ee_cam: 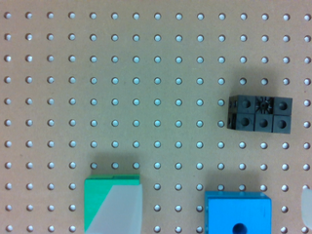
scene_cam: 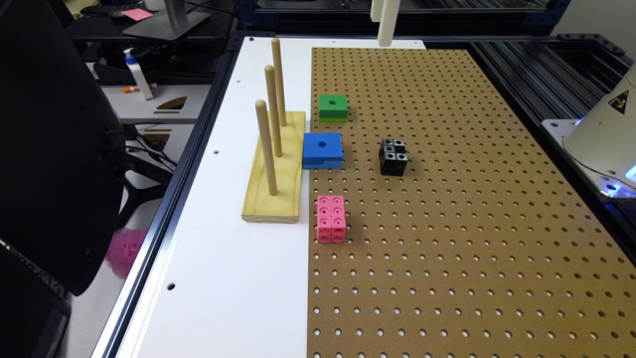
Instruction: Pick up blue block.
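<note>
The blue block (ee_cam: 238, 213) is cut off by the wrist frame's lower edge. A pale blurred finger (ee_cam: 119, 209) hides part of the green block (ee_cam: 100, 200). In the exterior view, the white arm (scene_cam: 386, 17) is cut off at top centre.

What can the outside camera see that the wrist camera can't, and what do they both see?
Only the exterior view has the pink cube cluster, the wooden stand with three pegs, the white table top and a spray bottle. The wrist view adds nothing new, just a closer look down at the board. Both share the brown pegboard, the blue block, the green block and the black cube cluster.
</note>
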